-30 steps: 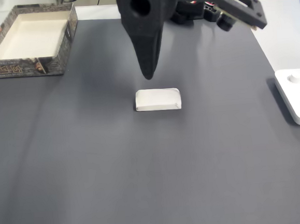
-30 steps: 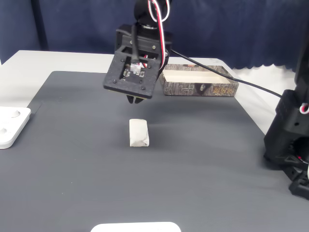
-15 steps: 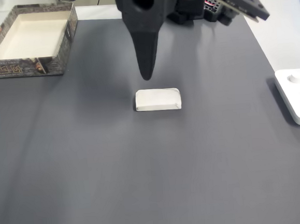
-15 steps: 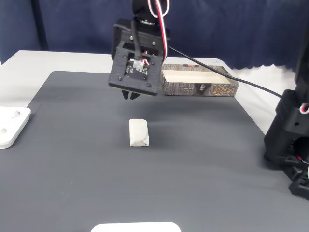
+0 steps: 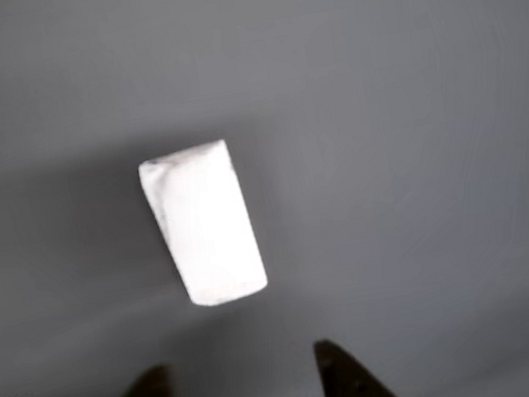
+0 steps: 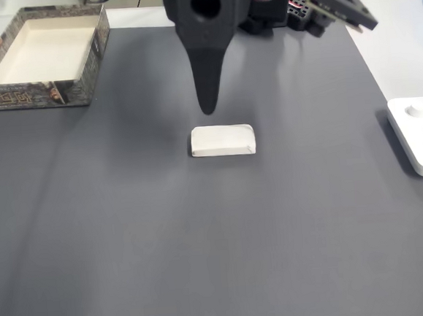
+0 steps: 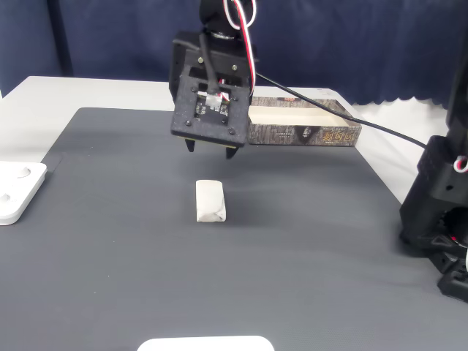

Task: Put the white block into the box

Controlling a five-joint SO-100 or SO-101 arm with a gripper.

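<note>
The gripper [image 7: 210, 148] hangs empty, fingers parted, above the white block [image 6: 222, 140]. The box [image 6: 17, 94] sits at 10 o'clock, a white device [image 6: 420, 141] at 3; the mat [image 6: 203, 239] between lies bare but for the block.

Bare mat [image 6: 167, 242] around white block [image 6: 222, 140] — box [image 6: 42, 54] well apart, gripper [image 7: 210, 150] overhead

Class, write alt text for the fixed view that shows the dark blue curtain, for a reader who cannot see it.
A black robot hand, fingers parted and empty, hangs above a small white block lying on a dark grey mat. Behind the hand sits an open box with a mottled rim, and a flat white device lies at the left edge.
</note>
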